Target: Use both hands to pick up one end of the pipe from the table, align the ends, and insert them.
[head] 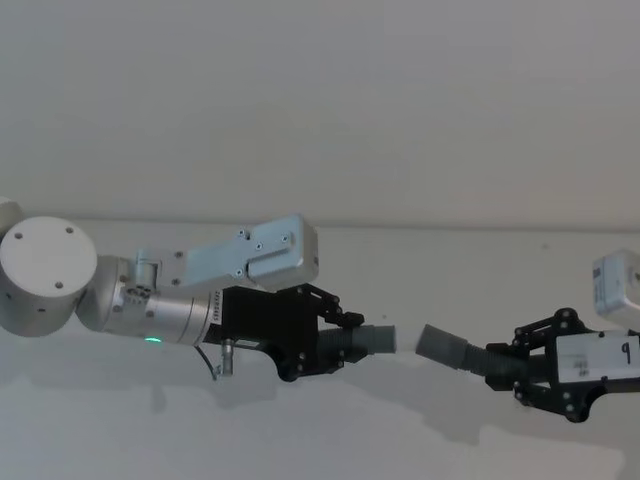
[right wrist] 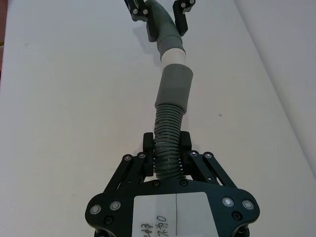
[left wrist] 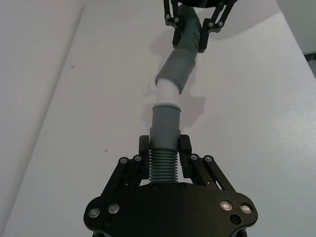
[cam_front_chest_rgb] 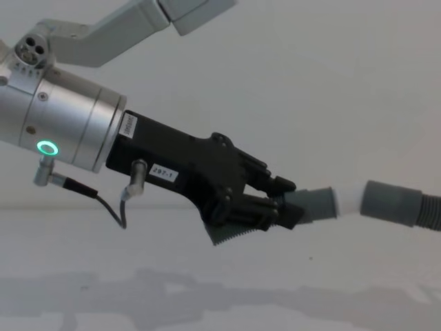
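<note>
Both pipe pieces are held up above the table [head: 330, 440]. The left claw [left wrist: 164, 148] squeezes the white-tipped piece [left wrist: 165, 126]. The right claw [right wrist: 167, 146] squeezes the ribbed sleeve [right wrist: 172, 98]. The ends nearly meet, so lining up is almost done. Next, push the tip straight in

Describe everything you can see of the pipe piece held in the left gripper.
The left pipe piece is dark grey plastic: a ribbed section clamped between the left gripper fingers, then a smooth collar, ending in a whitish tip. It is lifted off the white table and points toward the sleeve held by the right gripper. Tip and sleeve mouth are roughly lined up; whether the tip has entered is unclear.
</note>
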